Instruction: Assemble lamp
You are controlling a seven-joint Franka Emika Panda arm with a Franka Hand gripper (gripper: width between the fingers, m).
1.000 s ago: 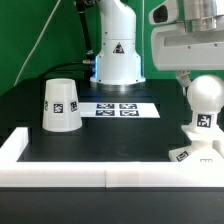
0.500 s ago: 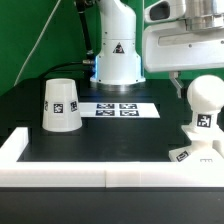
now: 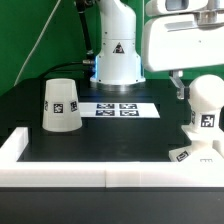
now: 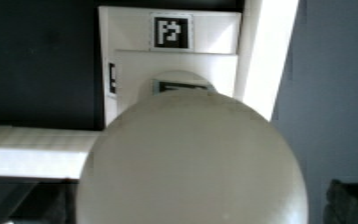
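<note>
The lamp's rounded white bulb (image 3: 207,103) stands upright on the flat square base (image 3: 197,153) at the exterior view's right. The tapered shade (image 3: 60,104) stands apart at the left, tag facing the camera. My gripper (image 3: 203,90) hangs over the bulb, open, with one finger (image 3: 178,86) just left of the bulb and a gap between them. In the wrist view the bulb (image 4: 194,150) fills the middle, the base (image 4: 176,45) with its tag lies behind it, and my gripper (image 4: 190,205) straddles the bulb without touching it.
The marker board (image 3: 118,109) lies flat in the middle of the black table. The robot's white body (image 3: 117,50) stands behind it. A raised white rim (image 3: 60,168) runs along the table's front and left, right beside the base.
My gripper has turned over the bulb. The bulb has turned a little; the base and shade have not moved.
</note>
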